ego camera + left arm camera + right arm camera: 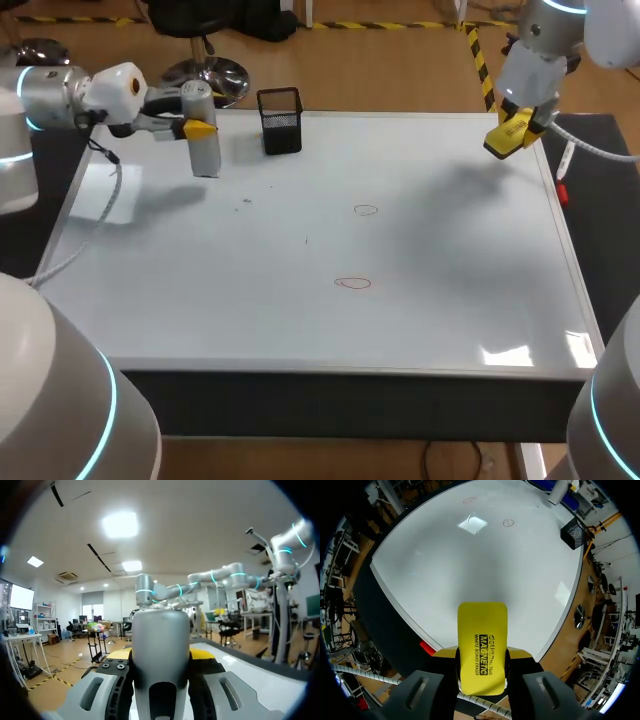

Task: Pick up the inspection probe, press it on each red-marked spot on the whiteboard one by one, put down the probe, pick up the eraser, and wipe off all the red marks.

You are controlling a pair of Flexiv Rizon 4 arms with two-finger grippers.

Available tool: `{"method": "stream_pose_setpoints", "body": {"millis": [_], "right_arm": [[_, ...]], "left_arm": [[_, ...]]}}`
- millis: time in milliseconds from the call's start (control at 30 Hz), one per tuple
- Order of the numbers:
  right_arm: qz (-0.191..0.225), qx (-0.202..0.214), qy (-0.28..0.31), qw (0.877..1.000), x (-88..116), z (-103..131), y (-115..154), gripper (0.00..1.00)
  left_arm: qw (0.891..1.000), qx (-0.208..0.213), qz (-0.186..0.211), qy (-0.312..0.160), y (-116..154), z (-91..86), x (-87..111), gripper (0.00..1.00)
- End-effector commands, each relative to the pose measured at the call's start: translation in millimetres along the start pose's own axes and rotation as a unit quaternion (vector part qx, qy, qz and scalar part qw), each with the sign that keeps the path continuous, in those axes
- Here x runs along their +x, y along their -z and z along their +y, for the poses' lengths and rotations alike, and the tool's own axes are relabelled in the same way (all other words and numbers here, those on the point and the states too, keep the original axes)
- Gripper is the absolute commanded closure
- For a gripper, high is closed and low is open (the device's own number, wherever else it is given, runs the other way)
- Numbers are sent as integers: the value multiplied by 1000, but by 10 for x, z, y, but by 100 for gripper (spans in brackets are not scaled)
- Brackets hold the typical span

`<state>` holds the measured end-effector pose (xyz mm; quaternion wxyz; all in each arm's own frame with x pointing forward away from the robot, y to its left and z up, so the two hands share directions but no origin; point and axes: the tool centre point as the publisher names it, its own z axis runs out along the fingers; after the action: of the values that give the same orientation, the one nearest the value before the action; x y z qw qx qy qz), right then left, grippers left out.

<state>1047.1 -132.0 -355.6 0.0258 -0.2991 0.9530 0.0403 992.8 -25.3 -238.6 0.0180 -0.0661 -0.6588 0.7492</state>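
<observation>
The whiteboard point(300, 320) covers the table. Two red circles are drawn on it, one near the middle point(366, 210) and one closer to me point(352, 283). My left gripper point(200, 128) is shut on the grey cylindrical probe point(204, 140), upright over the board's far left. In the left wrist view the probe point(160, 645) fills the gap in the left gripper point(161, 655). My right gripper point(518, 128) is shut on the yellow eraser point(505, 138), held above the far right corner. In the right wrist view the eraser point(482, 640) sticks out ahead of the right gripper point(482, 655).
A black mesh pen holder point(280, 120) stands at the far edge, just right of the probe. A red and white marker point(562, 185) lies off the board's right edge. Faint small dots point(245, 203) mark the board left of the circles.
</observation>
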Motion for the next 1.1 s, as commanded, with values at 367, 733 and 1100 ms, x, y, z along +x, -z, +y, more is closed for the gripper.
{"method": "stream_pose_setpoints", "body": {"millis": [367,733,1100], "right_arm": [[2,1,1,1000,-7,-9,8,100],[2,-4,14,1000,-1,90,-26,100],[19,-25,124,992,-21,798,-74,100]], "left_arm": [[998,2,-63,-2,51,-64,99,100],[998,2,-63,-2,51,-64,99,100],[998,2,-63,-2,51,-64,99,100]]}}
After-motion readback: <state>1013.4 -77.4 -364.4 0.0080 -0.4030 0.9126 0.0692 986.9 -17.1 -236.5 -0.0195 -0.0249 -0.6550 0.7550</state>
